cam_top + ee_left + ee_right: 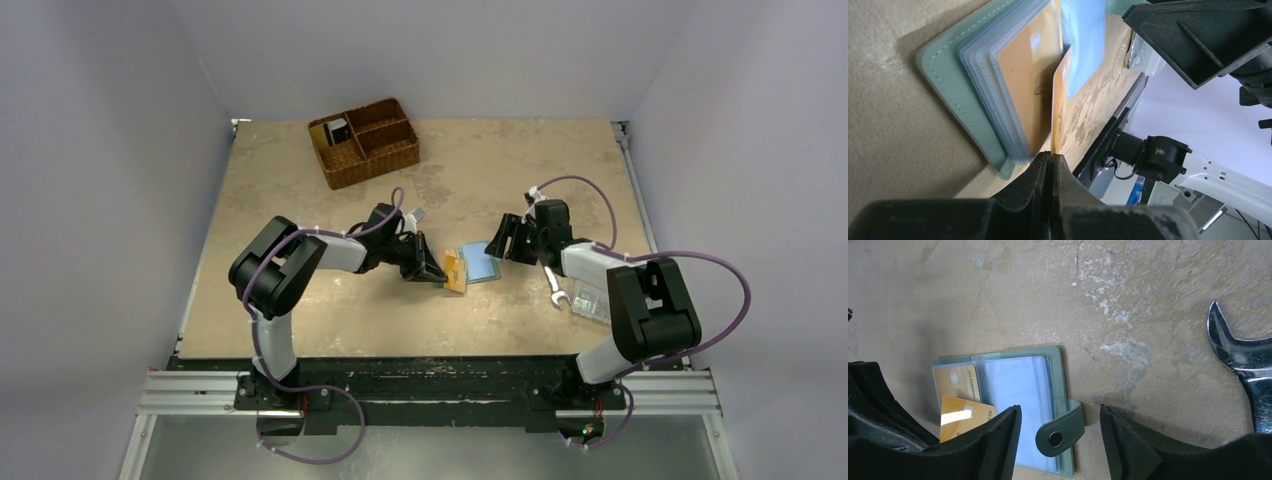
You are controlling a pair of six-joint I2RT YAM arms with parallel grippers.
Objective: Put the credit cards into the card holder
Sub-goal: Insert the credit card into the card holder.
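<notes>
Nearby: wrench [1243, 365] (silver) right of card holder [1057, 375].

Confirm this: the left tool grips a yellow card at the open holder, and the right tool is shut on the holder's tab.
Not quite. The right tool is open, with the tab in its gap, as the right wrist view shows. The left tool does grip a yellow card at the open holder.

Tan table [300, 320], open card holder [482, 265] between left pincer [440, 272] and right pincer [497, 247], wrench [556, 290] near the right, basket [365, 142] beyond the left.
</notes>
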